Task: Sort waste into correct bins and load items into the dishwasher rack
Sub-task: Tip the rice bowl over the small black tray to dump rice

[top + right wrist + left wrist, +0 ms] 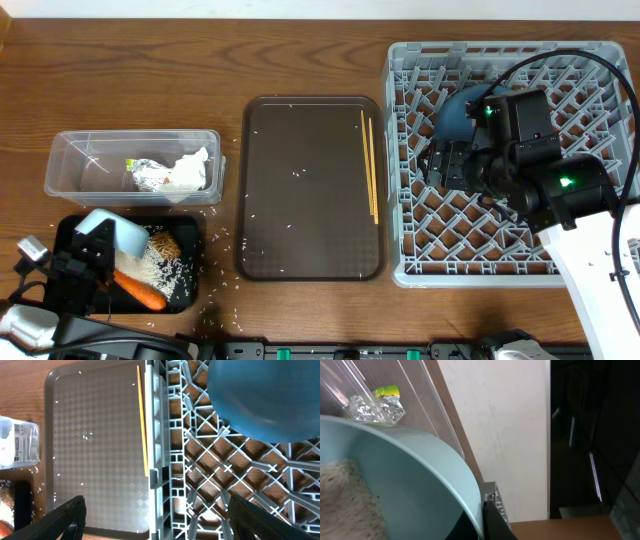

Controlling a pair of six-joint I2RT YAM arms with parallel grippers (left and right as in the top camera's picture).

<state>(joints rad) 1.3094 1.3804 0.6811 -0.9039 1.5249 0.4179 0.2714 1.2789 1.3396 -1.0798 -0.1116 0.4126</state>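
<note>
My left gripper (93,243) is shut on the rim of the light blue bowl (112,231), held tilted over the black tray (196,272). The tray holds white rice (165,265), an orange carrot (140,291) and a brown food piece (166,243). In the left wrist view the bowl (410,475) fills the lower left of the frame with rice (345,500) inside, and the gripper (487,520) pinches its edge. My right gripper (445,165) is open and empty over the grey rack (440,250), near the blue plate (460,110). The chopsticks (370,165) lie on the brown tray. No cups show.
The clear tub (70,150) holds foil with the green-yellow wrapper (148,175) and white paper (192,170). The brown serving tray (310,200) lies in the middle with scattered rice grains. The right wrist view shows the plate (260,400), the rack (200,475) and the chopsticks (142,420).
</note>
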